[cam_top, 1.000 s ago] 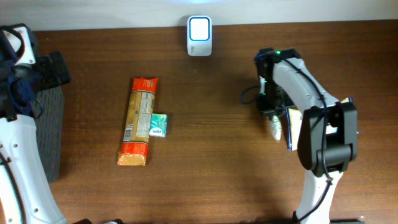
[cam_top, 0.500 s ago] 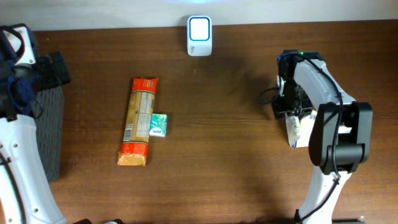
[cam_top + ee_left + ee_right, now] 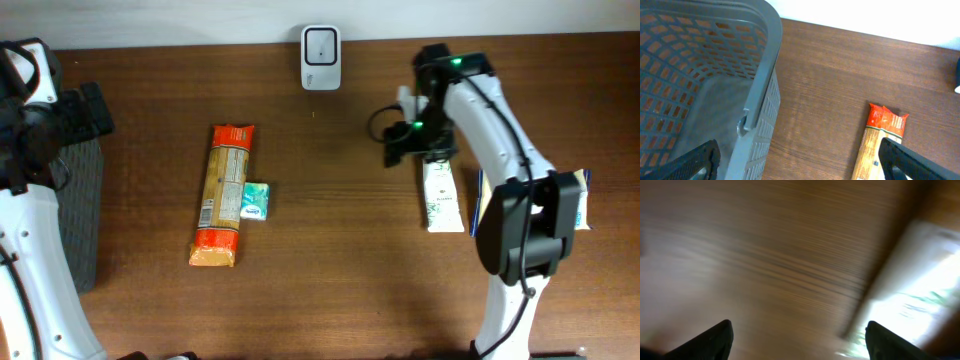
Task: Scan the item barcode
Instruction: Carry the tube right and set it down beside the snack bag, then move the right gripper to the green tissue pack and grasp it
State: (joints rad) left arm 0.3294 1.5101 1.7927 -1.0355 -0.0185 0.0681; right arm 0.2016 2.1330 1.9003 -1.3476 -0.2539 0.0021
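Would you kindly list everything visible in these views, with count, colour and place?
scanner: one, white, far edge, centre
pasta packet: one, orange, left of centre
small packet: one, green and white, against the pasta packet's right side
tube: one, white with green print, lying flat, right of centre
box: one, blue and white, mostly hidden behind the right arm
basket: one, grey, far left
table: one, brown wood
left gripper: one, black, open, by the basket
right gripper: one, black, open, empty, near the tube

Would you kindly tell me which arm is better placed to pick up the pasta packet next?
Probably left: the left tool, open, hangs by the basket, with the pasta packet in its camera's view. The right tool is to the right of the scanner, beside a white pack.
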